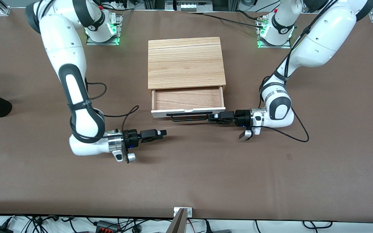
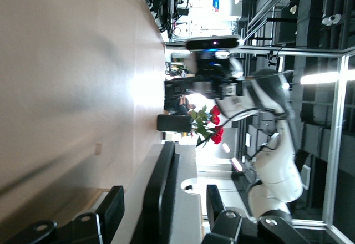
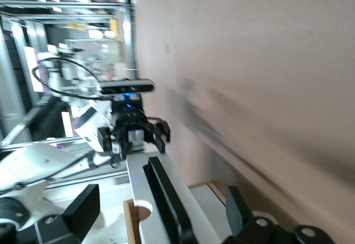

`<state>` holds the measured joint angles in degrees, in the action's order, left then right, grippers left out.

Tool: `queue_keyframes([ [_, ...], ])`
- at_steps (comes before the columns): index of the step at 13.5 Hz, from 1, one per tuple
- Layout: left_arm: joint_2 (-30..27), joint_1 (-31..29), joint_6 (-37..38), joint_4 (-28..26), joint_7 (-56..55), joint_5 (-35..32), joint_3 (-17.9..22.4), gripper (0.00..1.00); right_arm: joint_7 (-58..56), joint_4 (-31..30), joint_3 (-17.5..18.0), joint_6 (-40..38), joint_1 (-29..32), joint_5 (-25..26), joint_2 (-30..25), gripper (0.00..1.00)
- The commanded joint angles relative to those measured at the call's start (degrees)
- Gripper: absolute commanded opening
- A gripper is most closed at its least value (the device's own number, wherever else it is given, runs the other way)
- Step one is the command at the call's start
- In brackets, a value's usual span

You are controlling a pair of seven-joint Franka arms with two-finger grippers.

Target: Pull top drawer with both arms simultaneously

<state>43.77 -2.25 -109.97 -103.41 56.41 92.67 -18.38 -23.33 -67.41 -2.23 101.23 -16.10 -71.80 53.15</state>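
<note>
Here the top drawer (image 1: 188,99) stands pulled partway out of the wooden cabinet (image 1: 185,62) at the table's middle, its white front and black bar handle (image 1: 189,116) facing the front camera. The left arm bends low from its base, its forearm level, and the left gripper (image 1: 213,117) sits at the handle's end with fingers parted around the bar, not clamping it. The right arm also lies low, and the right gripper (image 1: 162,132) is wide open and holds nothing, clear of the handle, toward the right arm's end of the table.

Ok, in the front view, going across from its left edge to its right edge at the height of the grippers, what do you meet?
Right gripper, jaws open over bare table → the top drawer, pulled open, with its black bar handle → left gripper, at the handle's end.
</note>
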Motion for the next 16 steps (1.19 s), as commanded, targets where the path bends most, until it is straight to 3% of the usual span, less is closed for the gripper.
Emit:
queue_keyframes([
  [1, 0.0, 0.0, 0.6, 2.5, 1.1, -4.1, 1.6, 0.67, 7.1, -0.6, -1.1, -2.5, 0.0, 11.3, -4.5, 1.0],
  [5, -0.4, -0.2, 0.6, 6.8, 0.3, -12.6, 4.2, 0.65, 18.0, -0.6, -1.4, -12.8, 2.6, 25.8, -11.3, 1.0],
  [8, -0.7, -1.4, 0.9, 9.0, -1.0, -17.1, 5.1, 0.65, 23.9, -0.6, -1.5, -21.2, 2.8, 41.1, -17.4, 1.0],
  [12, -1.0, -3.3, 1.0, 13.1, -3.7, -31.0, 5.1, 0.65, 24.8, -0.6, -1.4, -22.0, 2.5, 61.6, -23.9, 1.0],
  [14, -1.1, -4.3, 1.5, 14.9, -5.7, -37.2, 5.1, 0.65, 24.7, 0.2, -1.9, -22.0, 2.9, 65.4, -24.7, 1.0],
  [16, -3.8, -4.6, 1.0, 14.7, -6.5, -43.8, 5.2, 0.65, 24.6, 1.7, -5.0, -22.1, 2.7, 65.9, -24.9, 1.0],
])
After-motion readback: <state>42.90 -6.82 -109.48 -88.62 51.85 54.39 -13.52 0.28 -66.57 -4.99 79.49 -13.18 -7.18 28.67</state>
